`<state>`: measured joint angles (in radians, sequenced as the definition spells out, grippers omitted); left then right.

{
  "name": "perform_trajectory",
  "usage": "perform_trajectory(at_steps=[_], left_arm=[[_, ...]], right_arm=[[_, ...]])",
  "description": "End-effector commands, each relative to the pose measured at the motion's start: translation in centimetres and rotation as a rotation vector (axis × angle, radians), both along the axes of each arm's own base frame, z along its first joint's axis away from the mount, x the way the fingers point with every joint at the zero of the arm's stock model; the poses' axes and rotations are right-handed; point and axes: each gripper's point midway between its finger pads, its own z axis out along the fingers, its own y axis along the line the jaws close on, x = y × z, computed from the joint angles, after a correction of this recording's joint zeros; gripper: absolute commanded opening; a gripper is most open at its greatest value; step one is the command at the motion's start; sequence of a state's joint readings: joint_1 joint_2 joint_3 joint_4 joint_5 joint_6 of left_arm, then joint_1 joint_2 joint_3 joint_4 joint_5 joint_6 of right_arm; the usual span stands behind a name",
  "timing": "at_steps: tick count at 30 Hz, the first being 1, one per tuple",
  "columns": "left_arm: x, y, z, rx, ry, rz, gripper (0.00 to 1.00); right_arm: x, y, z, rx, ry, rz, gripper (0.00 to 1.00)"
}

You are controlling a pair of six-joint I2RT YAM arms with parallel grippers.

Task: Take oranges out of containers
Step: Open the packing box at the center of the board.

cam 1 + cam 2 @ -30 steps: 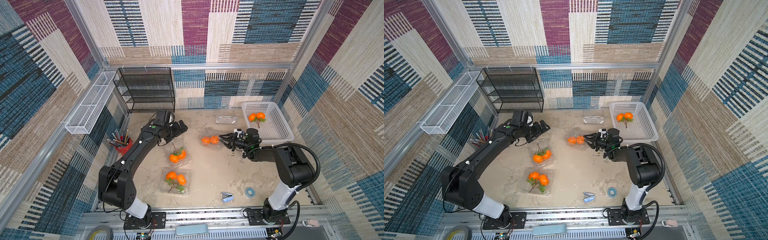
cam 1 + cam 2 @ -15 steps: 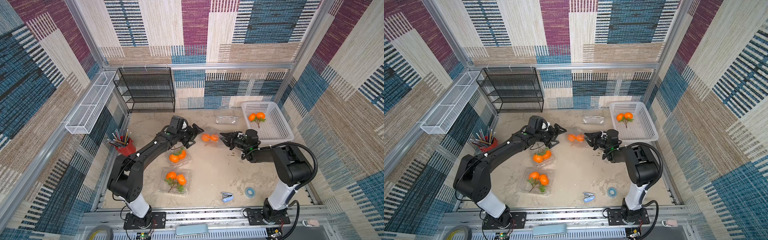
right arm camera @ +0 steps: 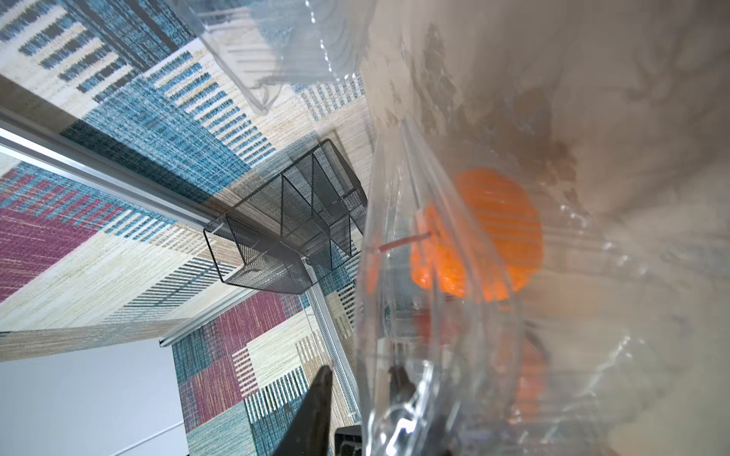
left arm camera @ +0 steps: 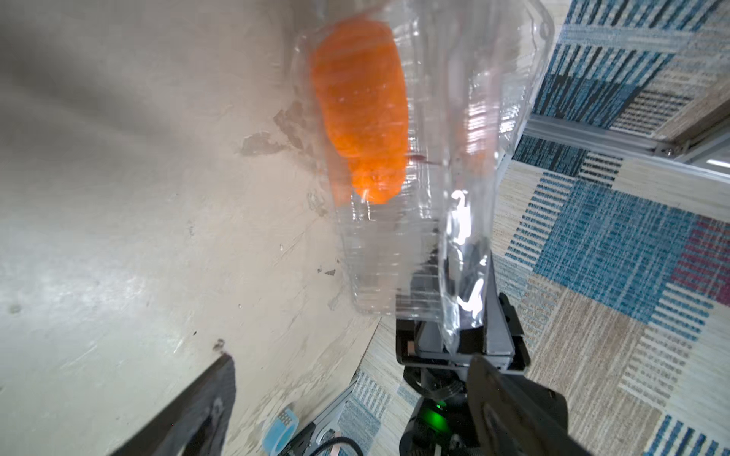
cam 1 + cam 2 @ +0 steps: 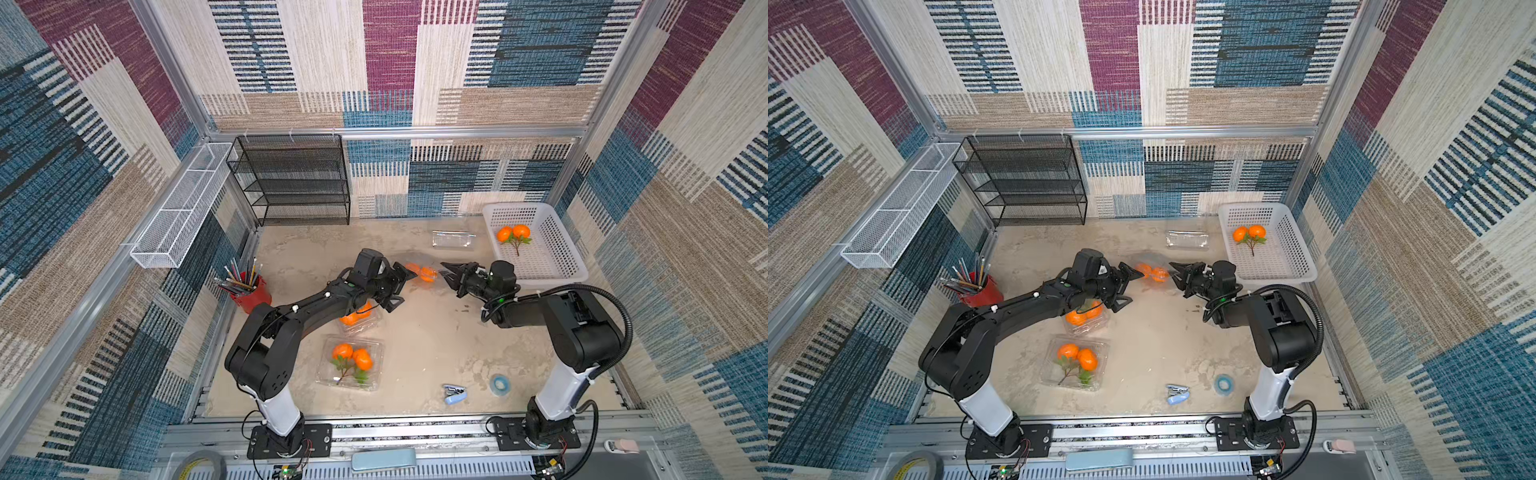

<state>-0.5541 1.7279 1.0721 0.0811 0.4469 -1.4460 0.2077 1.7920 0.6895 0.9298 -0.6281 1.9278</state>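
A clear container with two oranges hangs above the table's middle. My right gripper is shut on its thin plastic flap; in the left wrist view the flap sits between the right gripper's fingers. My left gripper stands open just left of that container, which lies ahead of its fingertips and not between them. The right wrist view shows an orange through the plastic. Two more containers with oranges lie on the table, one partly under my left arm, one nearer the front.
An empty clear container lies at the back beside a white basket holding two oranges. A red pencil cup stands at the left and a black mesh rack at the back. A stapler and blue tape roll lie near the front.
My left arm has swung right from the back left up to the held container, its jaws narrowing slightly. The right gripper has kept hold of the container and shifted it a little.
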Motion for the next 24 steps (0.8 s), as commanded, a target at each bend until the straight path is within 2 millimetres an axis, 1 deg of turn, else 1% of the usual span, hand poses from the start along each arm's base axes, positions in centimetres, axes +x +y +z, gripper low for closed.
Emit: perform_trajectory(at_steps=[1,4,13,18,24], left_arm=[[0.8,-0.3,0.4,-0.044,-0.020,0.048,0.92],[0.9,-0.4,-0.3,-0.051,0.000,0.058,0.92],[1.6,-0.7,-0.5,-0.061,-0.013,0.074,0.91],[1.7,-1.1,-1.1,-0.062,0.000,0.069,0.89],[2.0,-1.4,-1.1,-0.082,-0.030,0.077,0.89]], right_arm=[[-0.1,0.0,1.1,0.028,-0.028,-0.008,0.28],[-0.4,0.0,0.8,0.026,-0.019,-0.004,0.25],[-0.9,0.2,1.0,0.027,-0.023,0.000,0.25],[-1.1,0.3,1.0,0.026,-0.019,-0.003,0.25],[-1.5,0.6,0.9,0.024,-0.017,0.006,0.25]])
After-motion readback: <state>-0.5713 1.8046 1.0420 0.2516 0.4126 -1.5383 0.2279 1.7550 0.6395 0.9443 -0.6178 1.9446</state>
